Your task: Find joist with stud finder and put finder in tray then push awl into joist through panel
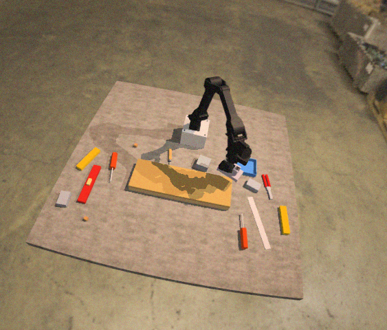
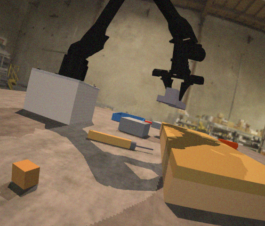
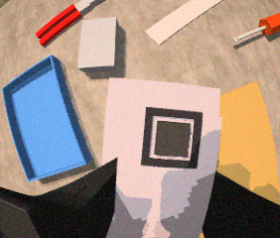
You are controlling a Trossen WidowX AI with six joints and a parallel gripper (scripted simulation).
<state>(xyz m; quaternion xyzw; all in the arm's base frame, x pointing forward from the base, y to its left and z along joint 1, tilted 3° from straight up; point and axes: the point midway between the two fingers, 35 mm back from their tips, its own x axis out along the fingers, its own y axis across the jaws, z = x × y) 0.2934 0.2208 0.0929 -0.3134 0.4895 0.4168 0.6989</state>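
My gripper (image 2: pixel 174 93) (image 3: pixel 160 167) is shut on the light grey stud finder (image 1: pixel 236 174) (image 2: pixel 165 99) (image 3: pixel 125 114). It holds it in the air beside the blue tray (image 1: pixel 250 168) (image 2: pixel 116 117) (image 3: pixel 48 129), toward the right end of the panel. The stud finder's square display (image 3: pixel 172 140) is dark inside a pale outline. The tray is empty in the wrist view. The yellow-orange floor panel (image 1: pixel 150 181) (image 2: pixel 200 160) (image 3: pixel 244 129) lies flat, partly in the arm's shadow. The awl (image 1: pixel 170 155) (image 2: pixel 110 140), with its yellow-orange handle and thin metal shaft, lies between robot base and panel.
A grey block (image 1: pixel 203 162) (image 2: pixel 134 127) lies between awl and tray. Another grey block (image 1: pixel 252 185) (image 3: pixel 97 43) and red-handled pliers (image 1: pixel 266 183) (image 3: pixel 58 24) lie near the tray. A pale strip (image 1: pixel 258 221) and a red-orange screwdriver (image 1: pixel 243 238) (image 3: pixel 277 23) lie farther out.
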